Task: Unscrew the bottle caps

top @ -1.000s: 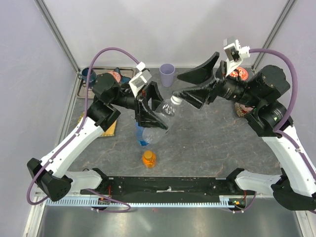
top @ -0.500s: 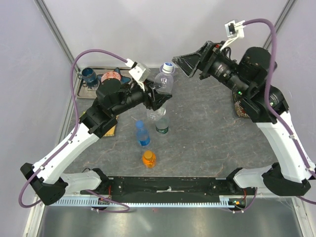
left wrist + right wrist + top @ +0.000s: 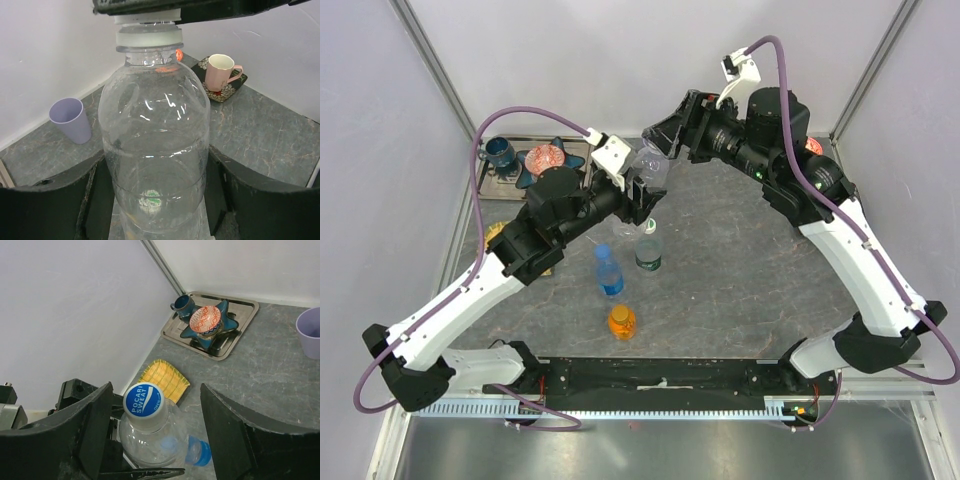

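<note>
My left gripper [image 3: 155, 210] is shut on the lower body of the plain clear bottle [image 3: 155, 125] and holds it upright above the table [image 3: 740, 270]. Its cap [image 3: 143, 402], white with a blue printed top, sits on the neck. My right gripper [image 3: 155, 390] is open and straddles the cap from above, its left finger [image 3: 95, 425] nearer to the cap than the right one, with gaps on both sides. In the top view the held bottle [image 3: 650, 170] hangs below the right gripper [image 3: 665, 135]. On the table stand the blue-label bottle [image 3: 608, 270], the green-label bottle [image 3: 648, 250] and the short orange bottle [image 3: 622, 321], all capped.
A metal tray [image 3: 247, 307] in the back left corner holds a blue cup and a red bowl on a star-shaped dish. A yellow woven mat [image 3: 165, 377] lies by the left wall. The purple cup [image 3: 71, 119] stands at the back, and a pink mug [image 3: 222, 70] on a coaster at the right.
The left arm turned the clear bottle from a tilt to upright and moved it back. The right gripper swung left and now sits over the cap.
</note>
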Robot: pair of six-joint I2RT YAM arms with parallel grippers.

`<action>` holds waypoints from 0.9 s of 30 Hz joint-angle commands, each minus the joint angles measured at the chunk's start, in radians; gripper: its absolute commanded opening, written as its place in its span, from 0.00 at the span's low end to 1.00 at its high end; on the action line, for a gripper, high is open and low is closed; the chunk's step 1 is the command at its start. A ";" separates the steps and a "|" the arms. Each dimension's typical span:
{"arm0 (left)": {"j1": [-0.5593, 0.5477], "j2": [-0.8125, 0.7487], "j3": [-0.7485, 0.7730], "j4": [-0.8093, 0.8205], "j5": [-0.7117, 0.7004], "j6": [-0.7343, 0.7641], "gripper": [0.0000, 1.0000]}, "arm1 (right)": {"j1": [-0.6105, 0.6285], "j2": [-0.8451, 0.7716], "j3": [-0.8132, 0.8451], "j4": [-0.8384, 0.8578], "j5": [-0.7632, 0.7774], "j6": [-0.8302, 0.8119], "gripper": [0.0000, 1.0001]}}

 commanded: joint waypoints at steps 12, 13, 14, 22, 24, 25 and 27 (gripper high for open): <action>-0.017 0.002 0.013 0.021 -0.042 0.066 0.29 | 0.021 -0.006 -0.004 0.033 0.013 0.000 0.51; -0.017 0.001 0.011 0.023 -0.040 0.065 0.29 | 0.019 -0.012 -0.017 0.035 0.011 -0.001 0.48; -0.017 0.002 0.013 0.023 -0.040 0.063 0.29 | 0.021 -0.014 -0.022 0.036 0.010 0.000 0.45; -0.017 -0.002 0.030 0.016 -0.005 0.071 0.28 | 0.021 -0.034 -0.083 0.044 -0.056 -0.021 0.18; -0.017 -0.005 0.034 0.006 0.021 0.072 0.28 | 0.021 -0.042 -0.089 0.038 -0.052 -0.041 0.00; -0.017 -0.005 0.044 0.001 0.043 0.072 0.28 | 0.021 -0.052 -0.091 0.033 -0.052 -0.050 0.00; -0.017 -0.013 0.050 -0.008 0.066 0.066 0.28 | 0.021 -0.065 -0.091 0.033 -0.072 -0.075 0.00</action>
